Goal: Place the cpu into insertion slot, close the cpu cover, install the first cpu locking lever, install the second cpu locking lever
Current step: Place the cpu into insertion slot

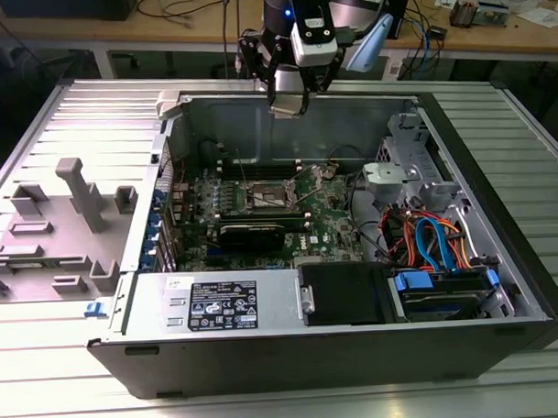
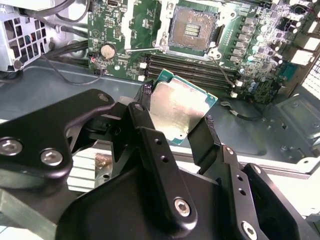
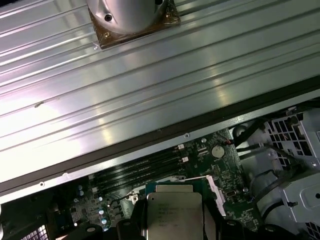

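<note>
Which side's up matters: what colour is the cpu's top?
Silver-grey cpu top, best in second wrist view.

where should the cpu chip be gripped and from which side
By two opposite thin edges, as the claw holds the chip in the second wrist view: one finger on each edge. It is a flat square, so those edges give parallel faces, and coming from the metal-top side probably leaves the underside free to meet the open socket.
</note>
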{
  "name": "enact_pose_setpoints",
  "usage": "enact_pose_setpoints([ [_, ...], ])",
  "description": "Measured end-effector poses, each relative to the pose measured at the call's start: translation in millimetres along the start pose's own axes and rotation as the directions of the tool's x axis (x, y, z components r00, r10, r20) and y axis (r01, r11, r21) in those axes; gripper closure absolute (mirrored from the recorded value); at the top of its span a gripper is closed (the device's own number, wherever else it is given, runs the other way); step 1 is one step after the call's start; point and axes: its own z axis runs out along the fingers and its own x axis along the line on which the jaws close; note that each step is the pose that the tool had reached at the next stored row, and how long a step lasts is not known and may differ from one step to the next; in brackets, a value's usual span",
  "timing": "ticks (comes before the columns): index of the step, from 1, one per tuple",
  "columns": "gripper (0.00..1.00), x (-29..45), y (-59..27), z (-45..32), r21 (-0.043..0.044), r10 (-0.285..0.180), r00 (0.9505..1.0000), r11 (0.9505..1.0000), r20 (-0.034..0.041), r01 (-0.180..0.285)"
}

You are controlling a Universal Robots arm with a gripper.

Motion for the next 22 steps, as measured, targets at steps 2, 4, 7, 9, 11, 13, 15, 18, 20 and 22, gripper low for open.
enact_pose_setpoints([
  [2, 0.45, 0.1, -0.1, 0.0, 0.0002, 0.002, 1.0, 1.0, 0.0, -0.002],
  [4, 0.45, 0.2, -0.2, 0.1, 0.0001, 0.011, 0.9999, 0.9999, 0.0009, -0.011],
  [7, 0.45, 0.2, -0.2, 0.5, -0.0009, 0.05, 0.9988, 0.9988, 0.0044, -0.05],
  [9, 0.45, 0.3, -0.3, 0.6, -0.0012, 0.056, 0.9984, 0.9985, 0.005, -0.056],
  [11, 0.45, 0.3, -0.3, 0.5, -0.0011, 0.056, 0.9984, 0.9984, 0.005, -0.056],
  [13, 0.45, 0.3, -0.3, 0.5, -0.0011, 0.056, 0.9984, 0.9984, 0.005, -0.056],
  [15, 0.45, 0.3, -0.3, 0.5, -0.0011, 0.056, 0.9984, 0.9984, 0.005, -0.056],
  [18, 0.45, 0.3, -0.3, 0.5, -0.0011, 0.056, 0.9984, 0.9984, 0.005, -0.056],
  [20, 0.45, 0.3, -0.3, 0.5, -0.0012, 0.058, 0.9983, 0.9983, 0.0052, -0.058],
  [22, 0.45, 0.3, -0.3, 0.5, -0.0012, 0.062, 0.9981, 0.9981, 0.0055, -0.062],
])
